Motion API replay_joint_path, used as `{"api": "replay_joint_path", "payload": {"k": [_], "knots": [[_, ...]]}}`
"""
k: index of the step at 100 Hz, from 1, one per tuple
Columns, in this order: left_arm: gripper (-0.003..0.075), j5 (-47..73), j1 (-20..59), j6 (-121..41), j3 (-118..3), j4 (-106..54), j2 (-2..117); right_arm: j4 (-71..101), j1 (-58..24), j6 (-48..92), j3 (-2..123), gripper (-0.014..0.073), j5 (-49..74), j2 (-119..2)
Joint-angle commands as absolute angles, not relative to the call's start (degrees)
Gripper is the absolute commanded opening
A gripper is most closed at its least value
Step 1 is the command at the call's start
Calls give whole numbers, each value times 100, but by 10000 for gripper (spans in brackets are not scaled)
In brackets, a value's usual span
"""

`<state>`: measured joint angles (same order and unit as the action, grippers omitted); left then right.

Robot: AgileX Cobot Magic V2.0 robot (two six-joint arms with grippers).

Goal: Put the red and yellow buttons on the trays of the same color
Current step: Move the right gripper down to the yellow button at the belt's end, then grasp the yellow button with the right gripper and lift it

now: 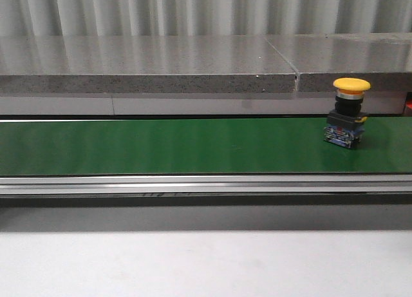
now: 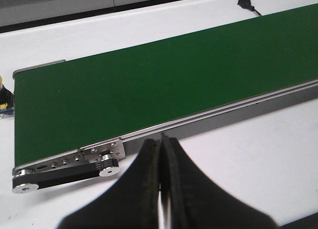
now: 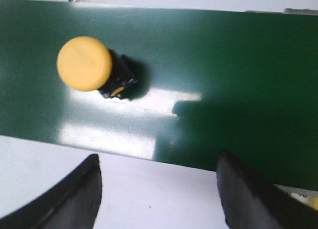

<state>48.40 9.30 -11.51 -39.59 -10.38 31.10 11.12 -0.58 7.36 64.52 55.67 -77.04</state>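
A yellow mushroom-head push button with a black and blue body (image 1: pixel 348 112) stands upright on the green conveyor belt (image 1: pixel 161 145), toward its right end in the front view. Something red just shows behind the belt at the right edge of the front view, but no tray can be clearly made out in any view, so the sorting looks barely begun: nothing is seen placed, and this yellow button is not yet picked up.

The right tool (image 3: pixel 159 189) hangs above the belt's near edge with its dark fingers (image 3: pixel 79 189) spread wide and empty, the yellow button lying beyond them and off to one side. The left tool (image 2: pixel 162 179) is closed on nothing, fingers pressed together, over the white counter (image 2: pixel 248 154) beside the belt's roller end.
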Motion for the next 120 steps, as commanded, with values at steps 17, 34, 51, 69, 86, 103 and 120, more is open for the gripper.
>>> {"api": "replay_joint_path", "payload": {"k": [17, 34, 51, 69, 86, 103, 120], "knots": [[-20, 4394, 965, -1129, -4101, -1162, 3133, 1150, -475, 1643, 6587, 498, 5247, -8015], [-20, 4394, 965, -1129, -4101, -1162, 3133, 1150, -474, 1692, 6587, 498, 4849, -8289], [-20, 4394, 965, -1129, -4101, -1162, 3133, 1150, -474, 1692, 6587, 498, 4430, -8513], [-20, 4394, 965, -1129, -4101, -1162, 3133, 1150, -462, 1687, 6587, 449, 3893, -8618], [-20, 4394, 965, -1129, -4101, -1162, 3133, 1154, -455, 1687, 6587, 244, 3798, -8651], [-20, 4394, 965, -1129, -4101, -1162, 3133, 1173, -455, 1592, 6587, 182, 3699, -8639], [-20, 4394, 965, -1129, -4101, -1162, 3133, 1168, -443, 1001, 6581, 182, 3698, -8416]]}}
